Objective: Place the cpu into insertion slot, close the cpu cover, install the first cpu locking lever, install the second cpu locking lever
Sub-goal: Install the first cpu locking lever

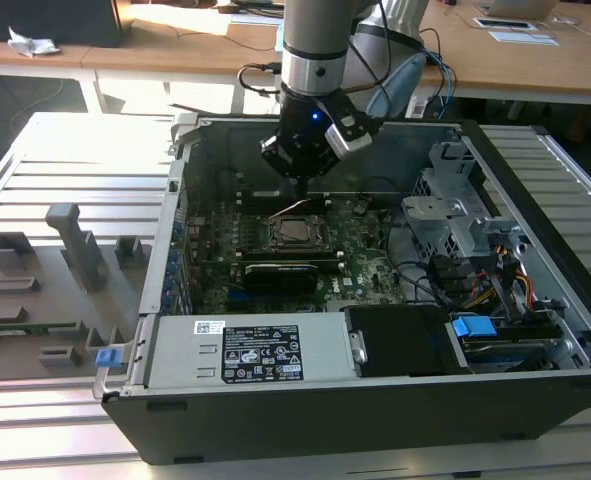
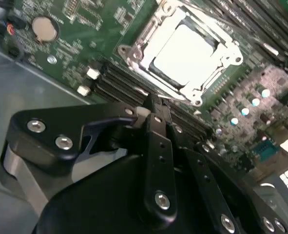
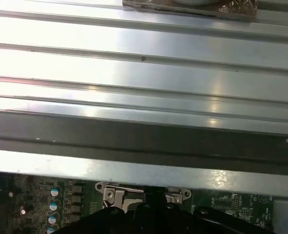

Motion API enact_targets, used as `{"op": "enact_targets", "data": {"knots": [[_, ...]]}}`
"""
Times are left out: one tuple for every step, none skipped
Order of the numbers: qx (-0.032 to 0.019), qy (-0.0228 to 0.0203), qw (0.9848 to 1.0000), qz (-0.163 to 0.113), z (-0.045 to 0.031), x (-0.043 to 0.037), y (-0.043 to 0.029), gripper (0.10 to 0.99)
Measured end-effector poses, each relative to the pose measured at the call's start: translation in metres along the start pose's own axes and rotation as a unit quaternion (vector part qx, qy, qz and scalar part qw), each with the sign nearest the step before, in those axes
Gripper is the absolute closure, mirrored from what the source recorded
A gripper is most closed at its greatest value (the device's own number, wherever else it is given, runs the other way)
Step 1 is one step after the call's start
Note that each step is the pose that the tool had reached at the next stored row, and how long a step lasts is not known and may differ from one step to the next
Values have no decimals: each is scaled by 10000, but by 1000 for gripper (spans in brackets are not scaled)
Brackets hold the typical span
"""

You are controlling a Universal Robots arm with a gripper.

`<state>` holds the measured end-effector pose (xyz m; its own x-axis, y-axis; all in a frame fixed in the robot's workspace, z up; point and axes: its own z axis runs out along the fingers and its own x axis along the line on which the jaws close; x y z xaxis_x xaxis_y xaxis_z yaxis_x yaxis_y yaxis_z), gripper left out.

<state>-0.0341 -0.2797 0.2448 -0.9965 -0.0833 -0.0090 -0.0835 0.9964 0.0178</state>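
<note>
With fingers pressed together and empty, gripper hangs just above the board edge of the insertion slot. Cpu already seated there, cover down around it. Lever sticking up: thin, stiff, springy wire, probably best pushed near its free end.

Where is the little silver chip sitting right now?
The cpu lies flat in the insertion slot on the green motherboard, mid-case in the exterior view, just below the gripper.
</note>
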Motion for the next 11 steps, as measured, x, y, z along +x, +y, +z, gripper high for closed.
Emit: {"op": "enact_targets", "data": {"knots": [[0,0,10000,-1,7,22,2,980],[0,-1,10000,-1,20,36,3,980],[1,0,10000,0,60,55,4,980],[0,0,10000,-1,83,60,4,980],[1,0,10000,-1,98,62,6,980],[1,0,10000,-2,106,61,7,980],[1,0,10000,-1,115,62,10,980],[1,1,10000,0,126,62,15,980],[1,0,10000,-1,140,61,26,980],[1,0,10000,-1,154,60,39,980],[1,0,10000,-1,167,59,50,980]]}}
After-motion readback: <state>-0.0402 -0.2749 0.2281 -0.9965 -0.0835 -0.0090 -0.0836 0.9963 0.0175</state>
